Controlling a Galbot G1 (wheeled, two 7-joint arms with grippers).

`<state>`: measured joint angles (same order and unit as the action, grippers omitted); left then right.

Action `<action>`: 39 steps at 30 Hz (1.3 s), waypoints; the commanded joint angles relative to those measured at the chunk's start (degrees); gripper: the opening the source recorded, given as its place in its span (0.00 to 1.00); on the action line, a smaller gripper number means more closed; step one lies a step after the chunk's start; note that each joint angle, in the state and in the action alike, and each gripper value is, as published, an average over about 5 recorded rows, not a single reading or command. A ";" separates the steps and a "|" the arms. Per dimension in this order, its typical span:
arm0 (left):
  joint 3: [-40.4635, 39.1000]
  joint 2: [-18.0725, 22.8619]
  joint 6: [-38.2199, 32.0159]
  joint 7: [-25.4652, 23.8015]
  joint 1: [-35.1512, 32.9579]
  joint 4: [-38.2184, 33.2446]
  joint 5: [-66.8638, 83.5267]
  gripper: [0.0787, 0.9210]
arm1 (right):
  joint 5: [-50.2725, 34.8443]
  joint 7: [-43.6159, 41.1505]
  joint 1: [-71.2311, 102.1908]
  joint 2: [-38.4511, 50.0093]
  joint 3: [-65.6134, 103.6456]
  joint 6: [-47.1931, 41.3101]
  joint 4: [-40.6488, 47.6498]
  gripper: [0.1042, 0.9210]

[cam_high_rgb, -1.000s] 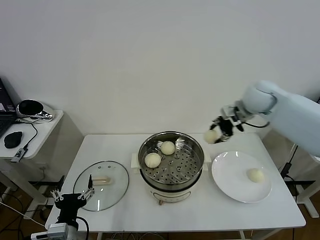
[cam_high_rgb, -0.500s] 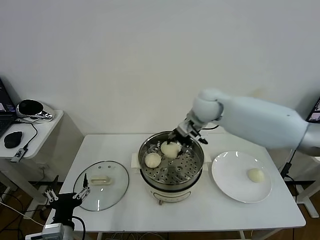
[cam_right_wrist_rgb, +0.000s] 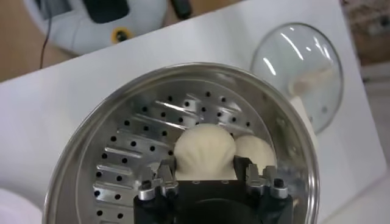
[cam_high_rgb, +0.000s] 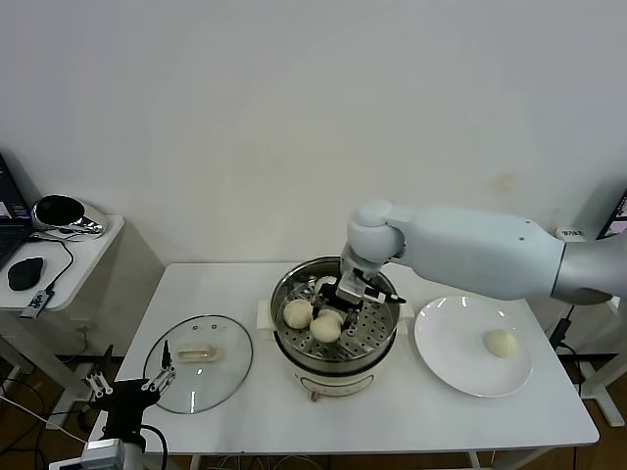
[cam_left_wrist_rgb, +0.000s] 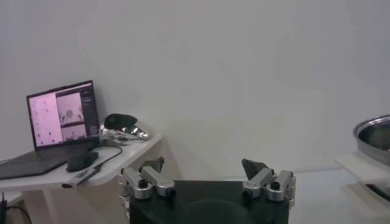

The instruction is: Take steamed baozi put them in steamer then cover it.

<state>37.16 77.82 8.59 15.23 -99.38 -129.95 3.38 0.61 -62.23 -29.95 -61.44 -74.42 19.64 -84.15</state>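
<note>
Lowered into steamer, right gripper clasps baozi.

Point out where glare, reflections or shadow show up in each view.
Head view: flat, even light, with a faint sheen on the glass lid and the steamer rim. Right wrist view: bright streaks on the perforated tray, white reflections across the lid, the baozi at the right tool evenly lit. Left wrist view: dim, the laptop screen glowing.

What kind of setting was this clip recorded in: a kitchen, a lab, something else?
Probably a lab or office set up as a mock kitchen: a plain white table against a bare white wall, a round stainless-steel steamer beside a flat white plate, and an open laptop on a side desk.
</note>
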 commanded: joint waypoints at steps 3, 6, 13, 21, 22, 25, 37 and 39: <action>-0.06 0.27 -0.11 0.06 -0.08 0.17 -0.15 0.88 | 4.25 -0.55 0.38 -1.14 -1.96 6.69 -1.05 0.60; -0.09 0.34 -0.14 0.07 -0.03 0.28 -0.16 0.88 | 4.33 -0.45 0.67 -1.12 -2.08 6.91 -1.13 0.61; -0.08 0.20 -0.11 0.06 0.10 0.15 -0.14 0.88 | 3.68 -0.80 -0.82 0.06 -0.39 6.62 -0.70 0.79; -0.03 -0.53 -0.12 0.01 0.35 -0.03 0.02 0.88 | -3.70 -4.16 -6.54 9.45 3.31 -9.02 -1.95 0.88; -0.02 -0.67 -0.14 0.01 0.37 -0.03 0.03 0.88 | -4.26 -4.35 -7.24 11.26 3.47 -12.45 -2.37 0.88; -0.11 -1.19 -0.18 0.00 0.46 0.02 0.08 0.88 | -5.45 -4.30 -9.09 18.00 3.35 -22.61 -3.97 0.88; -2.39 -2.47 -0.22 -0.04 1.56 0.70 -0.14 0.88 | 0.94 -2.75 1.68 38.32 10.22 -35.65 -6.62 0.88; -2.57 -2.54 -0.24 -0.05 1.63 0.78 -0.24 0.88 | 3.60 -2.97 7.82 39.49 15.23 -33.88 -4.12 0.88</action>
<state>35.49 75.54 8.36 15.21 -97.88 -129.34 3.29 -0.96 -65.07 -33.90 -36.01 -69.18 -5.40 -89.62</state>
